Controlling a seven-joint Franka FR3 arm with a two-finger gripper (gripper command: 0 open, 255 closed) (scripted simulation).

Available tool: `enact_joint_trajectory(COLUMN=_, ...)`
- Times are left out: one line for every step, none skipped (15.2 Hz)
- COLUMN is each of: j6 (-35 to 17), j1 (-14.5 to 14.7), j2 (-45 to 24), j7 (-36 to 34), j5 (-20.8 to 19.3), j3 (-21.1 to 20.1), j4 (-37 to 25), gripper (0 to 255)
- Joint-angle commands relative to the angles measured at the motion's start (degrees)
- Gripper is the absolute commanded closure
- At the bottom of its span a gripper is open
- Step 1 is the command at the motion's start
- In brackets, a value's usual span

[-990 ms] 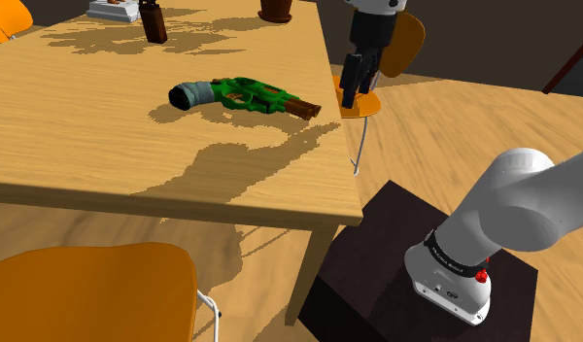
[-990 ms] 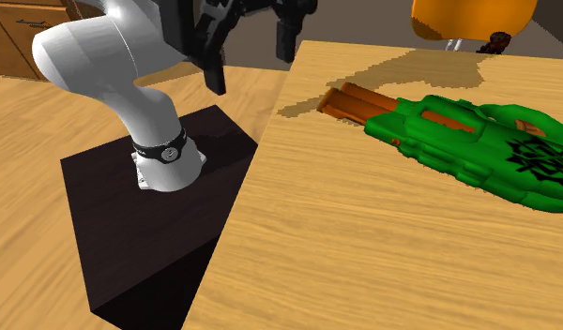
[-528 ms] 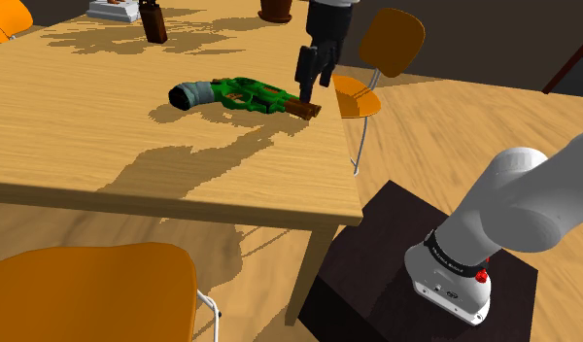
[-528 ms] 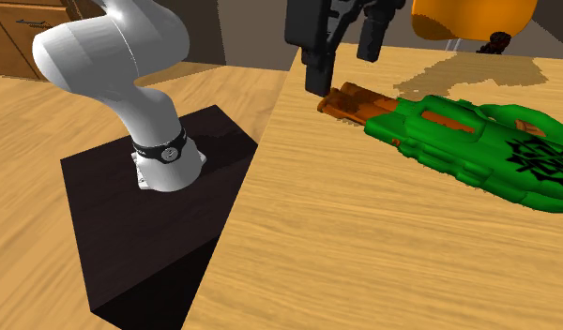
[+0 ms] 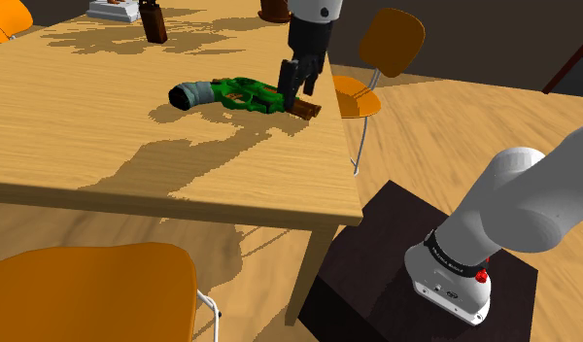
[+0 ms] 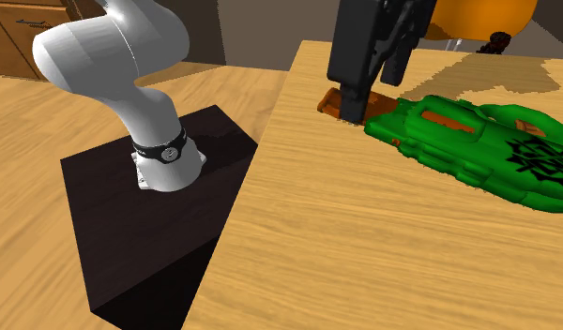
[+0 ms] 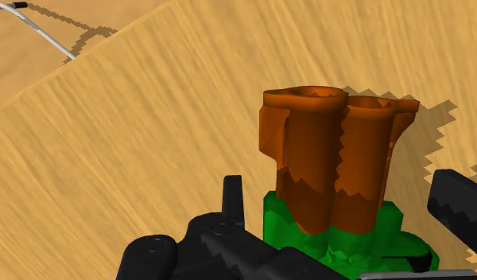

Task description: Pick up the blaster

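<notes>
Begin at the dark stand (image 5: 406,262), at 5 o'clock in the shoulder view. From there the white arm (image 5: 532,209) reaches toward 11 o'clock over the corner of the tabletop (image 5: 105,146).

On that tabletop the blaster (image 5: 243,94) lies flat on its side. Its grey butt points to 9 o'clock and its brown muzzle (image 5: 304,109) to 3 o'clock, near the edge. Your hand (image 5: 290,92) hangs directly over the muzzle end and is released. In the wrist view its fingers (image 7: 233,199) stand apart with the twin brown barrels between them, and neither pad seems to touch (the far one looks the closer).

The step in hand is the descent and the squeeze. Come straight down, keep the muzzle centred, and stop before the tips meet the wood. I would shift a little toward 9 o'clock, onto the green body. A grip at the very tip will likely let the long toy droop or twist.

Beyond, at 1 o'clock, stands an orange chair (image 5: 389,39), clear of your path.
</notes>
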State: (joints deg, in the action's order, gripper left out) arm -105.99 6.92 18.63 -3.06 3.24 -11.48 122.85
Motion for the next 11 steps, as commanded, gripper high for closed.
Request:
enact_joint_trajectory(j6=-2.0, j1=0.0, j2=-0.2, j7=0.0, j5=0.0, j3=-0.1, j4=1.7, gripper=0)
enact_joint_trajectory(j6=-2.0, j1=0.0, j2=-0.2, j7=0.0, j5=0.0, j3=-0.1, j4=1.7, gripper=0)
enact_joint_trajectory(j6=-2.0, j1=0.0, j2=-0.2, j7=0.0, j5=0.0, j3=-0.1, j4=1.7, gripper=0)
enact_joint_trajectory(j6=-1.9, j1=0.0, j2=-0.2, j7=0.0, j5=0.0, j3=-0.1, j4=1.7, gripper=255)
enact_joint_trajectory(j6=-1.8, j1=0.0, j2=-0.2, j7=0.0, j5=0.0, j3=-0.1, j4=1.6, gripper=255)
enact_joint_trajectory(j6=-1.9, j1=0.0, j2=-0.2, j7=0.0, j5=0.0, j3=-0.1, j4=1.7, gripper=255)
enact_joint_trajectory(j6=-1.9, j1=0.0, j2=-0.2, j7=0.0, j5=0.0, j3=-0.1, j4=1.6, gripper=255)
enact_joint_trajectory(j6=-1.8, j1=0.0, j2=-0.2, j7=0.0, j5=0.0, j3=-0.1, j4=1.6, gripper=255)
enact_joint_trajectory(j6=-1.9, j1=0.0, j2=-0.2, j7=0.0, j5=0.0, j3=-0.1, j4=1.6, gripper=255)
enact_joint_trajectory(j6=-1.9, j1=0.0, j2=-0.2, j7=0.0, j5=0.0, j3=-0.1, j4=1.6, gripper=255)
enact_joint_trajectory(j6=-1.9, j1=0.0, j2=-0.2, j7=0.0, j5=0.0, j3=-0.1, j4=1.6, gripper=255)
